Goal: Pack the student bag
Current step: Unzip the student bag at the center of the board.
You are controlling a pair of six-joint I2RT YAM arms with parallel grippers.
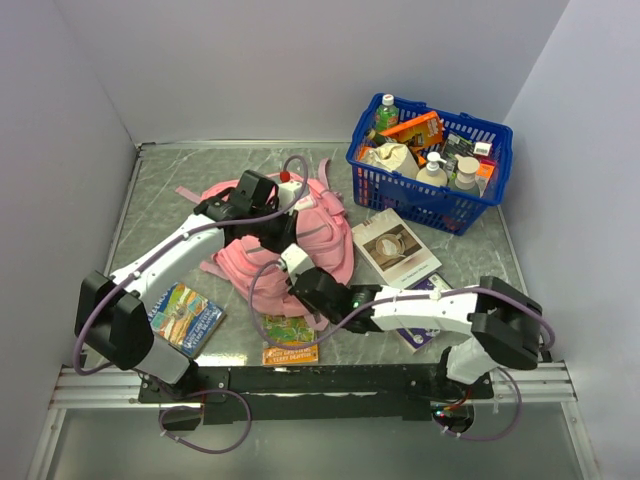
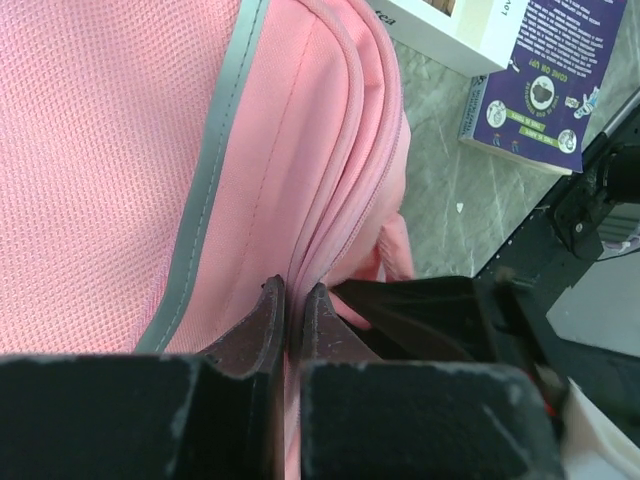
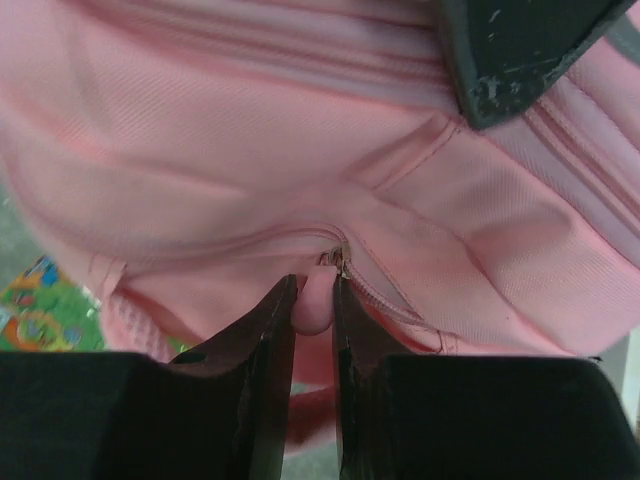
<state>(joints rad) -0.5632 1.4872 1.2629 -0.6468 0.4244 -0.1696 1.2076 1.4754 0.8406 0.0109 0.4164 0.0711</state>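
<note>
1. Right wrist view: the right end effector (image 3: 315, 292) is narrowed to a small gap and pinches the pink zip pull (image 3: 316, 310) of the soft pink fabric backpack (image 3: 300, 130) between its two dark fingers.
2. Left wrist view: the left end effector (image 2: 295, 300) is closed almost fully. Its fingertips press together on a thin fold of the backpack at the zip seam, beside a grey trim band (image 2: 205, 190).
3. Top external view: both end effectors meet over the middle of the backpack (image 1: 325, 225), the left (image 1: 270, 225) coming in from the lower left and the right (image 1: 292, 262) from the lower right.
4. The backpack lies flat at the centre of the frame. Its long axis runs roughly from top to bottom of the picture. A pink strap (image 1: 190, 192) trails toward the upper left. Which end is the top I cannot tell.
5. The grey-green marbled worktop (image 1: 170, 200) is enclosed by plain white walls (image 1: 300, 70) on three sides.
6. A blue plastic basket (image 1: 440, 205) full of bottles and boxes stands at the upper right, and a white book (image 1: 395, 248) lies just right of the backpack.
7. Two colourful picture books lie near the bottom, one at the lower left (image 1: 185, 318) and one at the lower centre (image 1: 290, 342).
</note>
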